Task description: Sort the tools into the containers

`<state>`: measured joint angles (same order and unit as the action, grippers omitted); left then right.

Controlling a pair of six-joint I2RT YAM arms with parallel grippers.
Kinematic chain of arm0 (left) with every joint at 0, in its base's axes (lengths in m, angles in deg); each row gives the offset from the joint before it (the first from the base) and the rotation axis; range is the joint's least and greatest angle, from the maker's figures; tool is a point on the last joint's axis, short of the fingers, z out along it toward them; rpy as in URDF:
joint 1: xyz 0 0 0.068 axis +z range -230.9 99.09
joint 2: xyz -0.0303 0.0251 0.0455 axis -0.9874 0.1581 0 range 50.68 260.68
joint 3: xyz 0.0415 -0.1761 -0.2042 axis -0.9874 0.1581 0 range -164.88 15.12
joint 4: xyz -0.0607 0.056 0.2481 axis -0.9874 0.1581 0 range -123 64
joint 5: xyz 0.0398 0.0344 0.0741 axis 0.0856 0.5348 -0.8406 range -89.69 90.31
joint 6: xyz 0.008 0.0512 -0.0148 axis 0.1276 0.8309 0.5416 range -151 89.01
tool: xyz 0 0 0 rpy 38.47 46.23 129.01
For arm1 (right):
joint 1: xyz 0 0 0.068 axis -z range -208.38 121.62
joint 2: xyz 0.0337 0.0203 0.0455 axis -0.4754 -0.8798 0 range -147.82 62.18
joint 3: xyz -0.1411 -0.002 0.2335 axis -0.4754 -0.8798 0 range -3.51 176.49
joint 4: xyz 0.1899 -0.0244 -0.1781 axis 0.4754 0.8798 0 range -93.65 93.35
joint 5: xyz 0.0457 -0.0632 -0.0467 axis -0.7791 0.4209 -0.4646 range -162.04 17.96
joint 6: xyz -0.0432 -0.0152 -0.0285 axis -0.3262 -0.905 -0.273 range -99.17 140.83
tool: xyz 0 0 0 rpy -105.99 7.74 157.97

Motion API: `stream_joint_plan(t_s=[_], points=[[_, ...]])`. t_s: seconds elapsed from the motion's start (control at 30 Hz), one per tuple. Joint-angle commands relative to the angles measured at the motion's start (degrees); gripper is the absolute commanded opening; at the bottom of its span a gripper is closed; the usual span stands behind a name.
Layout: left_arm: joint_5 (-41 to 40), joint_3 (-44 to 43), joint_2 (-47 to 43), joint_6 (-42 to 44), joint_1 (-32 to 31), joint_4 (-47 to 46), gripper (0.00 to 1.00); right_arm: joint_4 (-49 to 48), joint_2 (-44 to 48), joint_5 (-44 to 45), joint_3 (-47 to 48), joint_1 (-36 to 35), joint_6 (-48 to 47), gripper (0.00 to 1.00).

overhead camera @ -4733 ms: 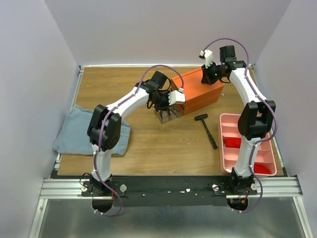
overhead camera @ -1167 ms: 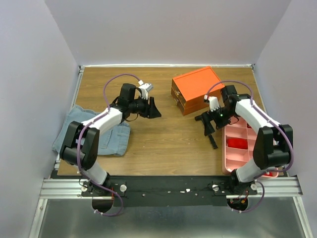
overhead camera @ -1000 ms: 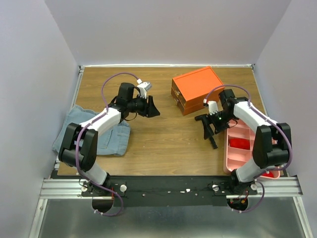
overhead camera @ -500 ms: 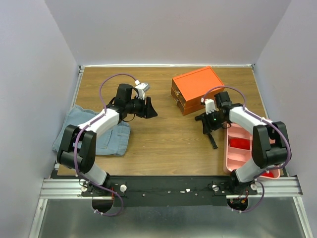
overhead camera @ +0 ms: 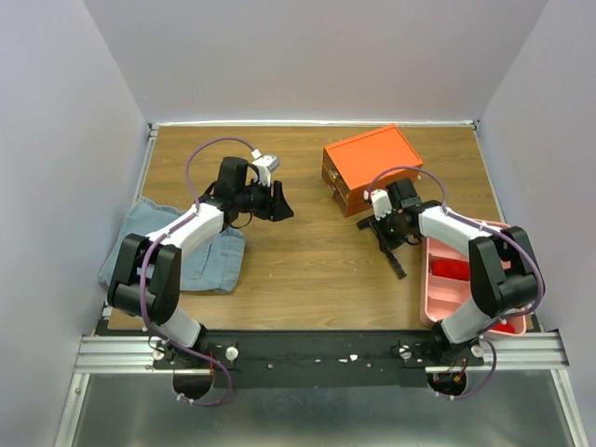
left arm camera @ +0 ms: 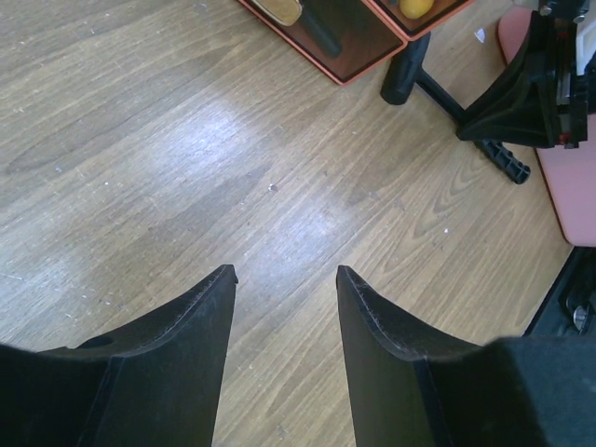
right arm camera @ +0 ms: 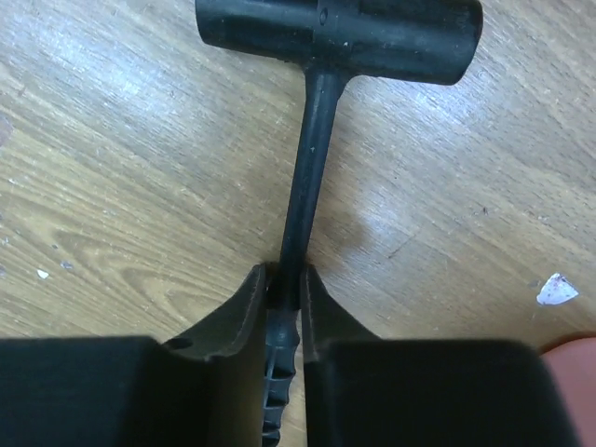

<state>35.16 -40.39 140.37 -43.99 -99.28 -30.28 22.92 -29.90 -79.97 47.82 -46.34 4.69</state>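
Observation:
A small black hammer (right arm camera: 310, 140) lies flat on the wooden table, its head (overhead camera: 370, 222) toward the orange cabinet (overhead camera: 371, 160). My right gripper (right arm camera: 286, 279) is shut on the hammer's thin shaft just above the ribbed grip, down at table level (overhead camera: 384, 235). The grip's end (overhead camera: 400, 268) sticks out behind it. My left gripper (left arm camera: 284, 275) hovers open over bare wood left of the cabinet (overhead camera: 279, 201), holding nothing. In the left wrist view the cabinet's clear drawers (left arm camera: 346, 35) show yellow and black tool parts inside, with the hammer (left arm camera: 410, 76) in front.
A pink divided tray (overhead camera: 463, 244) with red items stands at the right edge, close behind my right arm. A blue cloth (overhead camera: 149, 244) lies at the left edge under the left arm.
My right gripper has come down onto the hammer and its jaws have come together on the shaft. The left gripper has drifted slightly left and opened.

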Motion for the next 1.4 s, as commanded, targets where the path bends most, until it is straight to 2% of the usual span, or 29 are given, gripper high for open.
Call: stream_joint_plan(t_s=[0.0,0.03,0.17,0.33,0.47,0.53,0.67,0.77,0.87,1.03,1.13,1.27,1.37], points=[[-2.0,0.0,-1.3,1.5,0.4,-0.6,0.57,4.4,2.9,-0.4,-2.9,-0.4,-1.2,0.08],[-2.0,0.0,-1.7,1.6,0.5,-0.5,0.57,5.6,4.2,-1.2,-2.7,-0.6,-2.4,0.01],[-2.2,0.1,-4.0,2.0,1.1,-0.4,0.57,14.4,11.3,-8.6,2.1,-0.8,-4.9,0.01],[-2.0,0.7,-6.5,1.8,2.0,-1.3,0.57,22.0,18.2,-19.4,14.7,-2.8,-9.5,0.01],[-1.7,1.4,-8.6,1.6,2.7,-1.7,0.57,28.2,18.3,-20.7,24.2,-3.0,-21.8,0.01],[-1.4,1.9,-9.4,1.3,3.0,-2.1,0.57,30.3,16.6,-18.3,30.6,-3.1,-27.4,0.01],[-0.9,3.7,-11.7,1.1,4.2,-2.5,0.57,35.6,9.4,-13.2,39.8,-3.0,-47.5,0.01],[-0.5,5.1,-13.2,0.9,5.1,-3.9,0.58,36.3,5.9,-11.2,44.3,-1.7,-58.0,0.01],[-0.2,6.1,-14.4,0.7,6.1,-4.6,0.59,36.6,0.3,-9.6,51.0,-0.5,-64.3,0.01],[0.6,7.3,-15.5,0.3,8.5,-5.4,0.6,39.3,-11.1,-8.6,67.2,2.4,-71.6,0.01],[1.2,8.0,-15.9,-0.9,9.9,-6.5,0.6,43.2,-17.0,-6.5,74.1,3.4,-78.8,0.02],[1.8,8.7,-15.9,-1.7,12.3,-7.5,0.61,47.8,-21.6,-4.8,78.1,4.0,-86.1,0.03],[2.0,9.2,-15.9,-2.0,13.7,-8.1,0.61,49.0,-24.4,-4.1,78.9,4.1,-88.3,0.03]])
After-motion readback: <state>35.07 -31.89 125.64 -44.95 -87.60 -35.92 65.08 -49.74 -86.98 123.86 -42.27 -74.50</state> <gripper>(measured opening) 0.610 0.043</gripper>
